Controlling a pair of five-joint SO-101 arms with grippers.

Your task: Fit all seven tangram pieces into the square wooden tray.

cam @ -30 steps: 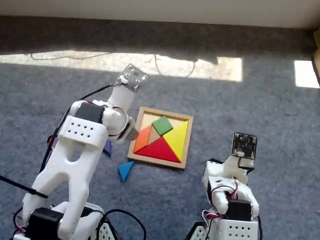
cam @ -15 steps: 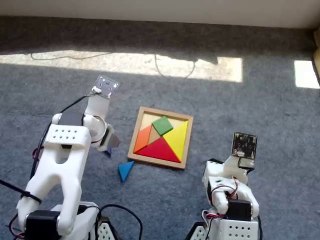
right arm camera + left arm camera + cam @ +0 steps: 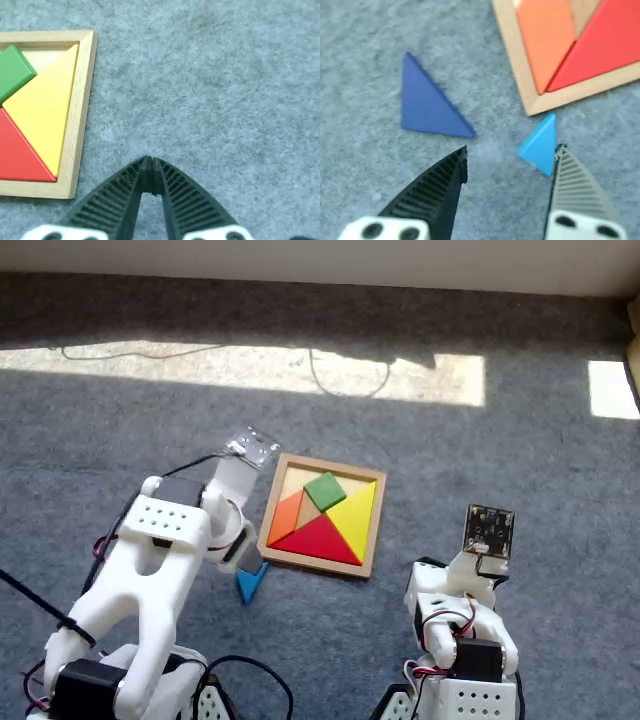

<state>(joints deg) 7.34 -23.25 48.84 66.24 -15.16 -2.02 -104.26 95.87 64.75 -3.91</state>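
Lt-blue triangle [image 3: 538, 146] partly behind L pincer [image 3: 512, 147]

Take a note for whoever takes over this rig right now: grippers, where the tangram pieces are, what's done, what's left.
Left gripper: open, over the grey carpet between the dark blue triangle and the small light blue triangle, off a corner of the square wooden tray.
Right gripper: shut, over bare carpet beside the tray.
Done: orange piece, red triangle, yellow triangle and green square lie in the tray.
Left: both blue triangles are to go in; bare wood shows in the tray.
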